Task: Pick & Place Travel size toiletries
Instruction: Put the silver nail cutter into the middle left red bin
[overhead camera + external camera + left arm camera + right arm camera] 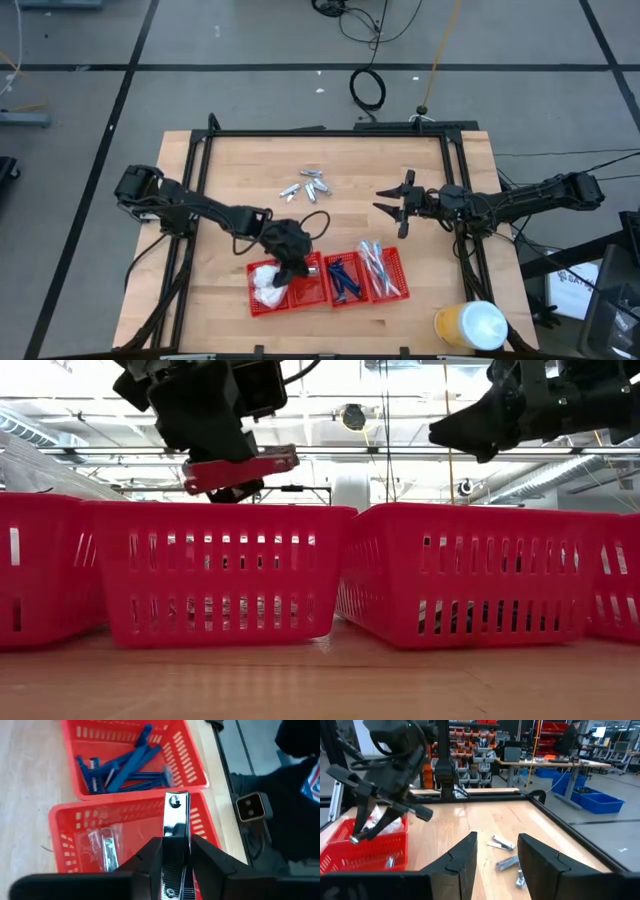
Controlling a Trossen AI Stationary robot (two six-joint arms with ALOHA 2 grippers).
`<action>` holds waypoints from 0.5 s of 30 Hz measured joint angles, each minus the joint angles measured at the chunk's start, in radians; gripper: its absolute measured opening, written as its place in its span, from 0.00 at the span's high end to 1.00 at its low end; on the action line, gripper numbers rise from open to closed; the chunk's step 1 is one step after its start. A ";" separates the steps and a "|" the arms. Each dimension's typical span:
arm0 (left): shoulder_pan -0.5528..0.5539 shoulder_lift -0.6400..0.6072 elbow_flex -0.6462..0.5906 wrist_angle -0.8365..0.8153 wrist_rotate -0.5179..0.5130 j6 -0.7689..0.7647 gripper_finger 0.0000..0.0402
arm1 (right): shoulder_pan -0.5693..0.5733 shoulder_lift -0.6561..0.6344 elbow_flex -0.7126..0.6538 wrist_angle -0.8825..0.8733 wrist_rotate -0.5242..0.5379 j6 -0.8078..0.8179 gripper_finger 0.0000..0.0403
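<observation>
Along the near side of the tabletop (240, 160), a row of four red baskets. Above the second basket (60, 820) from the left, the left gripper (176, 842), nearly closed, with both fingers against the sides of a silvery clipper (176, 820); clipper roughly level between them, its end sticking out past the fingertips, clear of the basket floor. Down in that same basket, one clear-wrapped clipper (106, 847), lying flat. In the next basket (186, 755) to the right, a heap of blue razors (127, 765), crossed over one another. In the leftmost basket (252, 302), white packets (265, 285), partly hidden under the left arm in the high view. In the rightmost basket (402, 268), pale wrapped sticks (380, 268), side by side. Farther back, near the middle of the tabletop, a small cluster of loose clippers (305, 186), well apart from the baskets. To the right of that cluster, the right gripper (388, 204), held above the wood with fingers spread partway and nothing between them, pointing toward the loose clippers. At the near right corner, beside the rightmost basket but apart from it, a yellow tub (472, 325) with a white lid.
</observation>
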 joint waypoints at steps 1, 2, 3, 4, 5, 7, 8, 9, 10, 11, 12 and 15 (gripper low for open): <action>0.004 0.000 0.000 -0.002 0.000 -0.009 0.73 | 0.000 0.000 0.000 0.005 0.000 0.000 0.68; 0.007 0.000 0.000 -0.004 0.000 -0.011 0.71 | 0.000 0.000 0.000 0.010 0.000 -0.002 0.68; 0.009 0.000 0.000 -0.004 0.000 -0.011 0.68 | 0.000 0.000 0.000 0.010 0.000 -0.005 0.68; 0.012 0.000 0.000 -0.004 0.000 -0.009 0.64 | 0.000 0.000 0.000 0.009 0.000 -0.005 0.68; 0.013 0.000 0.000 -0.004 0.000 -0.009 0.61 | 0.000 0.000 0.000 0.010 0.000 -0.005 0.68; 0.013 0.000 0.000 -0.006 0.000 0.001 0.55 | 0.000 -0.001 0.000 0.013 0.000 -0.006 0.68; 0.014 0.000 0.000 -0.006 0.000 0.017 0.53 | 0.000 -0.001 0.000 0.012 0.000 -0.006 0.68; 0.016 0.000 0.000 -0.006 0.000 0.036 0.51 | 0.000 -0.001 0.000 0.012 0.000 -0.007 0.68; 0.018 0.000 0.000 -0.006 0.000 0.054 0.48 | 0.000 -0.001 0.000 0.012 0.000 -0.008 0.68; 0.023 0.000 0.000 -0.006 0.001 0.070 0.47 | 0.000 -0.001 0.000 0.012 0.000 -0.008 0.68; 0.030 -0.002 0.000 -0.007 0.001 0.079 0.46 | 0.000 -0.001 0.000 0.012 0.000 -0.008 0.68; 0.057 -0.016 0.001 -0.011 0.000 0.083 0.44 | 0.000 -0.001 0.000 0.012 0.000 -0.008 0.68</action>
